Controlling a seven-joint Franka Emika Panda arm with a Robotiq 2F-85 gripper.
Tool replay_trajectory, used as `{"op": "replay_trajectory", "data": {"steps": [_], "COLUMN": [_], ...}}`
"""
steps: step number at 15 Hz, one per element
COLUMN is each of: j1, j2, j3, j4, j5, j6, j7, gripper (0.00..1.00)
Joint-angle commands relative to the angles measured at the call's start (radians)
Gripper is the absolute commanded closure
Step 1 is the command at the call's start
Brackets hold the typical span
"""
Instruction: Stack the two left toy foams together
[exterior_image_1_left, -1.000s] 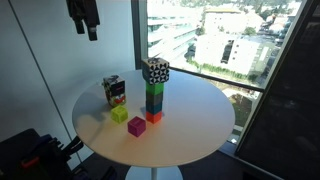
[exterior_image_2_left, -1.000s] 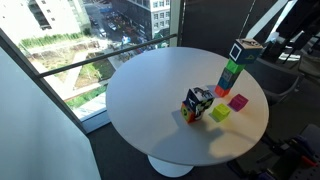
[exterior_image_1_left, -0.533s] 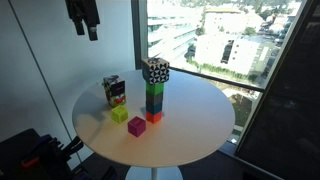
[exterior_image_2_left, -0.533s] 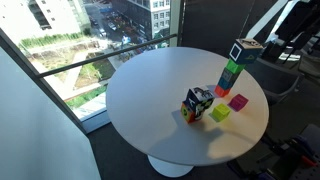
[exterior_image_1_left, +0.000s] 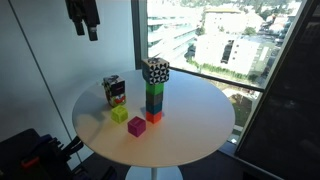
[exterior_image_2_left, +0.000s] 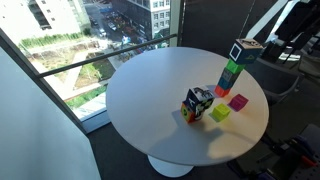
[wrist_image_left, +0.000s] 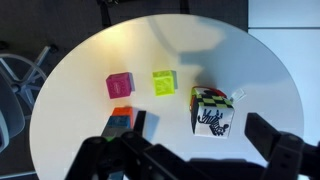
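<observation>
The two patterned foam cubes (exterior_image_1_left: 114, 92) stand at the table's left side; in this exterior view the dark brown one appears to sit on the red and green one. They also show in an exterior view (exterior_image_2_left: 197, 105). In the wrist view only one footprint shows (wrist_image_left: 212, 110), with a zebra face and a green-black checked face. My gripper (exterior_image_1_left: 85, 30) hangs high above the table, well clear of the cubes. In the wrist view its fingers (wrist_image_left: 195, 152) are spread wide and empty, with the patterned cubes just above the gap.
A round white table (exterior_image_1_left: 190, 130) carries a tall cube tower (exterior_image_1_left: 155, 90) with a spotted top, a yellow-green cube (exterior_image_1_left: 120, 114) and a magenta cube (exterior_image_1_left: 136, 125). Glass walls stand close behind the table. A chair (wrist_image_left: 15, 85) is beside it.
</observation>
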Motion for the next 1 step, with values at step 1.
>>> {"op": "replay_trajectory", "data": {"steps": [1], "j1": [-0.009], "j2": [0.000], "j3": [0.007], "j4": [0.002], "j5": [0.004], "j6": [-0.003], "j7": [-0.004], "gripper": [0.00]}}
